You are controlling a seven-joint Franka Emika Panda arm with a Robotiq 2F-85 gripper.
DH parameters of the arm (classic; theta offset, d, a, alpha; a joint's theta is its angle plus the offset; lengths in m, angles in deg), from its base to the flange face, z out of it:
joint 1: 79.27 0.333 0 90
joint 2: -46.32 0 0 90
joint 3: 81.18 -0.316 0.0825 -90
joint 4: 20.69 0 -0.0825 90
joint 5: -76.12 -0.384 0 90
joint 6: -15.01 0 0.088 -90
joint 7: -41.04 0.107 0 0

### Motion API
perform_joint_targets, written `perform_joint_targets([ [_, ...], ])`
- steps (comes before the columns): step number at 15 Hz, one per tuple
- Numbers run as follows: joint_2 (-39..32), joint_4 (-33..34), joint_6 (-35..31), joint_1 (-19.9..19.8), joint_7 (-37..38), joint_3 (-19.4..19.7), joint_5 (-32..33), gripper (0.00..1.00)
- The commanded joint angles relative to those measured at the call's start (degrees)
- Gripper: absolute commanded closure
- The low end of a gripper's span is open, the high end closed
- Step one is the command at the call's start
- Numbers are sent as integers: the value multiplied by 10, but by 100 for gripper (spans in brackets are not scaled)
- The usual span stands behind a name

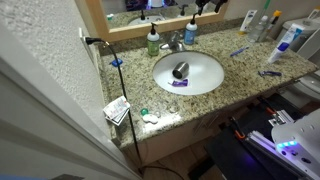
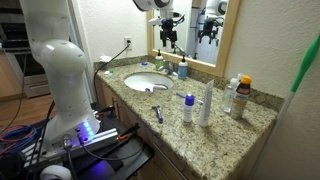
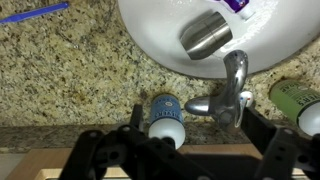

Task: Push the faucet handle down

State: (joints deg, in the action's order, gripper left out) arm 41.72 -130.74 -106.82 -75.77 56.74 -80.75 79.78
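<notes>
Faucet handle: a small shiny lever (image 3: 203,104) right of centre in the lower half of the wrist view, sticking out to the left from the chrome faucet (image 3: 236,75); in an exterior view it sits at the back rim of the sink, just above frame centre (image 1: 176,41)
Basin: white oval bowl (image 3: 150,35) filling the top of the wrist view, with the faucet spout reaching over its edge
Metal cup: a shiny cylinder (image 3: 206,35) lying inside the basin, near the spout
Blue bottle: standing on the counter just left of the handle (image 3: 166,116)
Green soap bottle: at the right edge of the wrist view (image 3: 295,96), on the other side of the faucet
Gripper: dark, along the bottom of the wrist view (image 3: 196,135); jaws spread wide apart, holding nothing, one finger (image 3: 136,120) left of the blue bottle; in an exterior view it hangs above the faucet in front of the mirror (image 2: 170,42)
Counter: speckled granite (image 3: 60,70), with a blue toothbrush (image 3: 35,12) at the upper left
</notes>
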Motion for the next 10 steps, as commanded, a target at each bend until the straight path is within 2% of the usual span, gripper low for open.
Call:
perform_joint_targets([
  [1,0,1,-2,-6,-21,-7,-11,0],
  [5,0,7,35,-7,-26,-9,-46,0],
  [6,0,2,12,-5,-9,-8,-25,0],
  [10,-1,2,13,-5,-9,-8,-27,0],
])
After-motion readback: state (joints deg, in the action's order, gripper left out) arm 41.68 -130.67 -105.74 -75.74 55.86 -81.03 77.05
